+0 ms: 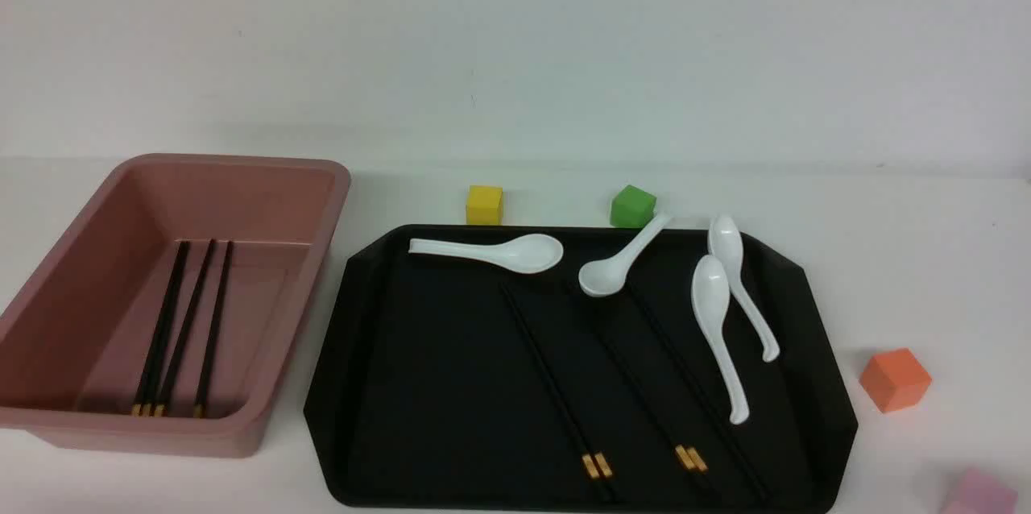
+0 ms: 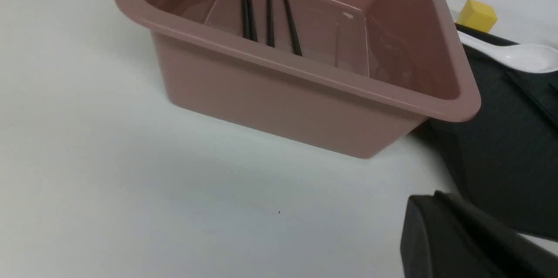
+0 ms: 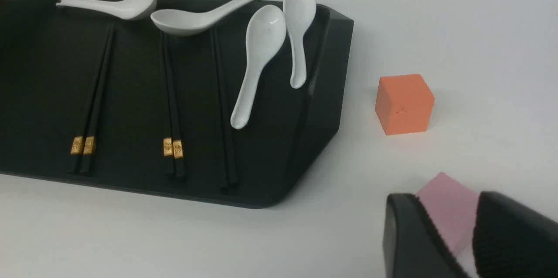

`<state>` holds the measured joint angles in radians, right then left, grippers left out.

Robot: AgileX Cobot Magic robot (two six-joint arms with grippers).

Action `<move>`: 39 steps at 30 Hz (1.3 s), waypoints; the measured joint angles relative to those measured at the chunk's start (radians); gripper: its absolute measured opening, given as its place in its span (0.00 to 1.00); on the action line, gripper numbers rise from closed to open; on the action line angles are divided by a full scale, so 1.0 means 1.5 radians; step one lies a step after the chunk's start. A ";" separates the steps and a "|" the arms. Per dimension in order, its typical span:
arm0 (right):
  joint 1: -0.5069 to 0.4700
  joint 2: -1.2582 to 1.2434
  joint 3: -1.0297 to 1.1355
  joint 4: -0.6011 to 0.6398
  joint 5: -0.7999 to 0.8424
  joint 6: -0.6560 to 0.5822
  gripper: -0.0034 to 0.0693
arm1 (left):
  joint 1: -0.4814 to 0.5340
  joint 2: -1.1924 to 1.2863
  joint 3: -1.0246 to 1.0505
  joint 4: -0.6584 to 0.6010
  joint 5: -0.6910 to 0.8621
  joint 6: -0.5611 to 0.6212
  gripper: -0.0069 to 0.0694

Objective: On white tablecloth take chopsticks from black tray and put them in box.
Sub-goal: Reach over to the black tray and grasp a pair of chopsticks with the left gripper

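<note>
On the white tablecloth [image 1: 926, 256] the black tray [image 1: 419, 385] holds several black chopsticks [image 1: 558, 393] with gold bands, also plain in the right wrist view as chopsticks [image 3: 170, 95] on the tray [image 3: 39, 73]. The pink box [image 1: 242, 433] to its left has several chopsticks [image 1: 186, 329] on its floor. Neither gripper shows in the front view. In the left wrist view my left gripper [image 2: 429, 199] is shut and empty, above the cloth near the box [image 2: 283, 108] and a tray corner [image 2: 501, 138]. My right gripper [image 3: 444, 204] is open, to the right of the tray.
Several white spoons [image 1: 515, 250] lie across the back of the tray, some over the chopsticks' thin ends. A yellow cube [image 1: 484, 204] and a green cube [image 1: 631, 205] stand behind the tray. An orange cube [image 1: 894, 379] and a pink cube [image 1: 979, 494] stand to its right, the pink cube [image 3: 444, 186] showing between the right fingers.
</note>
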<state>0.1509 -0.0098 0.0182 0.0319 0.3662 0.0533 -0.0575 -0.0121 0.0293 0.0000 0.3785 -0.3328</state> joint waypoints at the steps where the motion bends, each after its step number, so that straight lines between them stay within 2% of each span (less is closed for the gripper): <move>1: 0.000 0.000 0.000 0.000 0.000 0.000 0.38 | 0.000 0.000 0.000 0.000 0.000 0.000 0.10; 33: 0.000 0.000 0.000 0.000 0.000 0.000 0.38 | 0.000 0.000 0.000 0.000 0.001 0.000 0.12; 35: 0.000 0.000 0.000 0.000 0.000 0.000 0.38 | 0.000 0.000 0.000 -0.009 -0.002 -0.005 0.12; 39: 0.000 0.000 0.000 0.000 0.000 0.000 0.38 | 0.000 0.000 0.000 -0.105 -0.016 -0.077 0.13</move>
<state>0.1509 -0.0098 0.0182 0.0319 0.3662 0.0533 -0.0575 -0.0121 0.0293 -0.1581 0.3547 -0.4477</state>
